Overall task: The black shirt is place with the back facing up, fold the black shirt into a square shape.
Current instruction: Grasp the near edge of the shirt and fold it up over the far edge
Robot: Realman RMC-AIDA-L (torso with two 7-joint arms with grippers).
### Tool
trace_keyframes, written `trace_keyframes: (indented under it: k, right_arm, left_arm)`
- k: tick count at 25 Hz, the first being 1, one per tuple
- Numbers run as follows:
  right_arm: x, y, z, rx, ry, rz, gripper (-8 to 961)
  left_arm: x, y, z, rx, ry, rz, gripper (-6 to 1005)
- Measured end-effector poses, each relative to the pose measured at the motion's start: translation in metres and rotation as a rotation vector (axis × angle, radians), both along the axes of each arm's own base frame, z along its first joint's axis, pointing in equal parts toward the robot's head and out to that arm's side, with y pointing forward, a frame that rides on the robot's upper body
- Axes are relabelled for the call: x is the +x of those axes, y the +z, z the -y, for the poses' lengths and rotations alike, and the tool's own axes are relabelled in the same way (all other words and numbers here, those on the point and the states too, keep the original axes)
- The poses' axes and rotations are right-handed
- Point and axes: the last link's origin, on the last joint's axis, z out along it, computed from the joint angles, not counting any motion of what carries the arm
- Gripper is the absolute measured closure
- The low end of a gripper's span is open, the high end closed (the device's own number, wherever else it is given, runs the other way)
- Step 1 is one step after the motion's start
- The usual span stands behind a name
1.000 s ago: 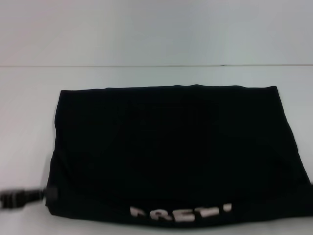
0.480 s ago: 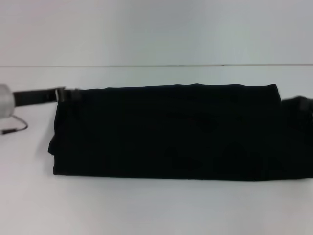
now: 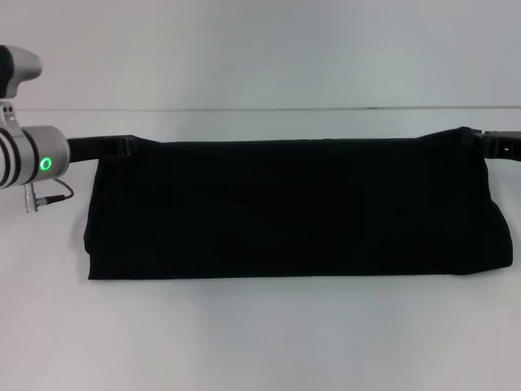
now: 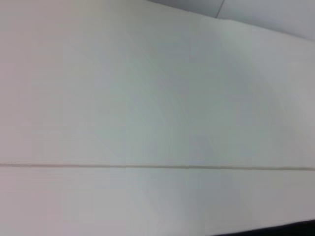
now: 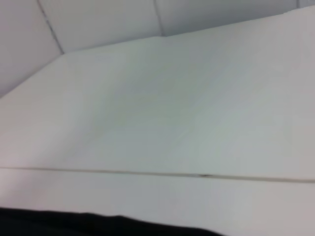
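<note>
Two pincers, left pincer [image 3: 122, 147] & right pincer [image 3: 487, 143], clamp black shirt [image 3: 293, 208] corners over white table [image 3: 260, 342].

My left arm [image 3: 24, 159] is a round silver tube with dark rings and a small green light on it. A thin dark cable [image 3: 50, 195] loops under it. Its gripper [image 3: 110, 147] is black and flat. My right gripper [image 3: 501, 145] is black too.

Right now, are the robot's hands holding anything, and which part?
Both seem to hold the black shirt: the left gripper at its far left corner, the right gripper at its far right corner, where the fabric peaks upward.
</note>
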Motion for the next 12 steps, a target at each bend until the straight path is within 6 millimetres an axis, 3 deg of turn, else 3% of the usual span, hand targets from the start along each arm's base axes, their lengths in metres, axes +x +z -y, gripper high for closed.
trace_keyframes:
  k: [12]
  right_arm:
    - [-0.01,-0.005,-0.017,0.051,-0.024,0.036,921]
  left_arm:
    - [0.015,0.007,-0.017,0.063,-0.032,-0.04,961]
